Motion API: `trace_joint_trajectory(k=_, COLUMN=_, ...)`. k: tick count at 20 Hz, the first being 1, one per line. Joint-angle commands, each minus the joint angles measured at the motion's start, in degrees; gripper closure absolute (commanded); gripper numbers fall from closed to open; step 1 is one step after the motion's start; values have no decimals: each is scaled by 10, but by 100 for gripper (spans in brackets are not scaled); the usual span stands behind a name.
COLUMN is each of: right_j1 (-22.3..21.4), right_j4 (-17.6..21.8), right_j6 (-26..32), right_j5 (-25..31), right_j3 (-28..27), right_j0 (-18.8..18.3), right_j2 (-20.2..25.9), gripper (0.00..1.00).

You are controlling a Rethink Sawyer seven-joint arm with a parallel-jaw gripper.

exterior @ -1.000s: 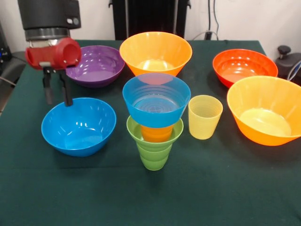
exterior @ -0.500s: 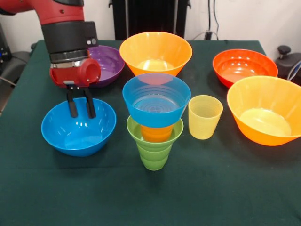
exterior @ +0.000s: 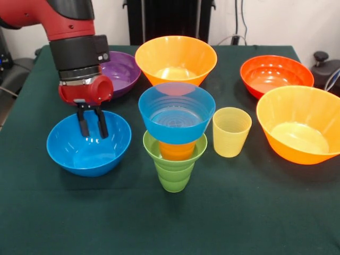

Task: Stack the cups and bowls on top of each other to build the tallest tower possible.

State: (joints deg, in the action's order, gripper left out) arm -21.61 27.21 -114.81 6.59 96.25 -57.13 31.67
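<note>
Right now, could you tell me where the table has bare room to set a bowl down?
The near strip of green cloth in front of the tower and medium blue bowl is bare. Behind that it is crowded: yellow cup, big orange bowls, purple bowl.

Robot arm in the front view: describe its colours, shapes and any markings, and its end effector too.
The arm has a glossy red shell, then a thick black cylindrical wrist section ending in a grey metal ring. Small pale dots mark the black section's side. Below sits a rounded red housing with a small pale patch. The end effector is two slim, straight black fingers. No cables show.
</note>
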Motion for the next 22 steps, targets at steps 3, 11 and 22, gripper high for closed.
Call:
trace_joint_trajectory(k=3, right_j1=-56, right_j4=39, right_j6=43, right_j5=51, right_j3=12, right_j0=-29, right_j2=12, gripper=0)
trace_joint_trajectory(k=11, right_j1=-104, right_j4=22, right_j6=74, right_j5=109, right_j3=22, right_j0=-73, right_j2=48, gripper=0)
trace_joint_trajectory(k=22, right_j1=-62, right_j4=46, right_j6=67, right_j5=98, right_j3=-5, right_j0=-70, right_j2=49, gripper=0)
